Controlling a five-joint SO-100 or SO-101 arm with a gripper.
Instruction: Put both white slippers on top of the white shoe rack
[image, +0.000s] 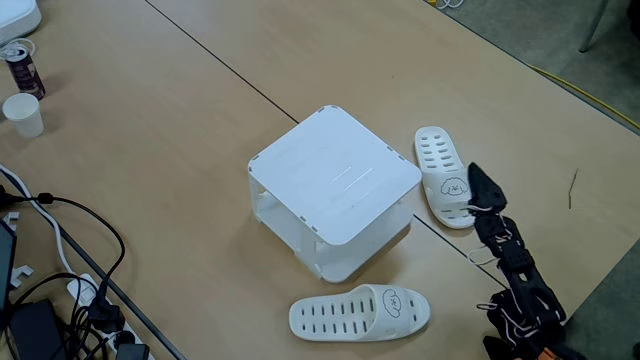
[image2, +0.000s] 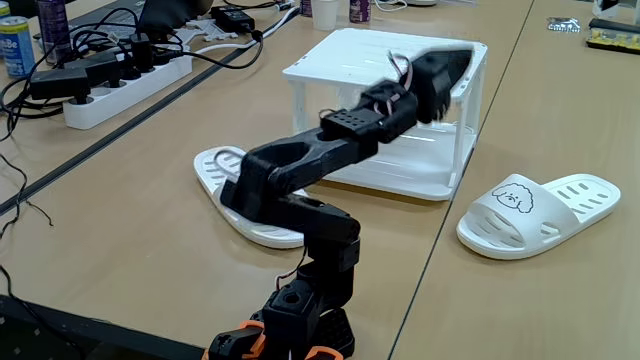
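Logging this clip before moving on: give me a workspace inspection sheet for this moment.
Surface: tan table with dark seams.
Job's things: white shoe rack, top bare; one white slipper and the other white slipper both on the table beside it.
Clutter: paper cup, can.
Gripper: gripper hovers by a slipper; shut, empty.
Cables: power strip with black leads; cable tangle.
Surroundings: grey floor, yellow cord.

Pale wood tables (image: 200, 130), grey floor (image: 560, 40), power strip (image2: 130, 85)

Black plastic arm (image2: 300, 165) — boxy segments, thin looped cables, orange base parts.
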